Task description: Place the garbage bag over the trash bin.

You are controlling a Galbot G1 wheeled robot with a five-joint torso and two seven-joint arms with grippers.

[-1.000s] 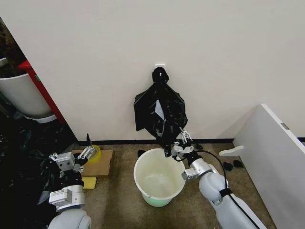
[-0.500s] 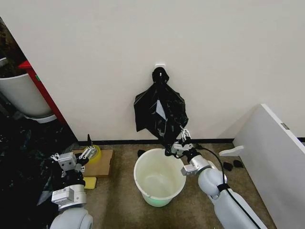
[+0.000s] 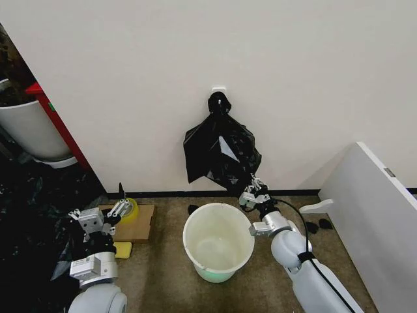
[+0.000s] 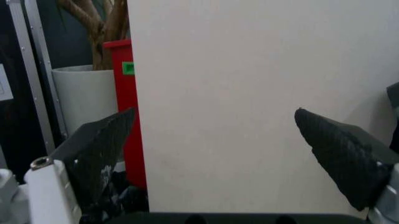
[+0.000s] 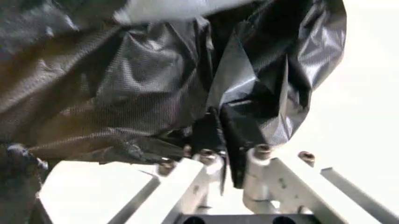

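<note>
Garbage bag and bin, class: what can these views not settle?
- Garbage bag: its opening, head view, hidden by its own folds.
- Right gripper: fingertips, right wrist view, buried in plastic.
- Trash bin: base, head view, behind its rim.
- Left gripper: parked left, open.

From my feed: a red cabinet [image 3: 57,124] on the left with a white planter [image 3: 29,134] beside it, cardboard [image 3: 137,223] on the floor with yellow tape [image 3: 130,207] on top, and a white board [image 3: 378,222] leaning at right.
</note>
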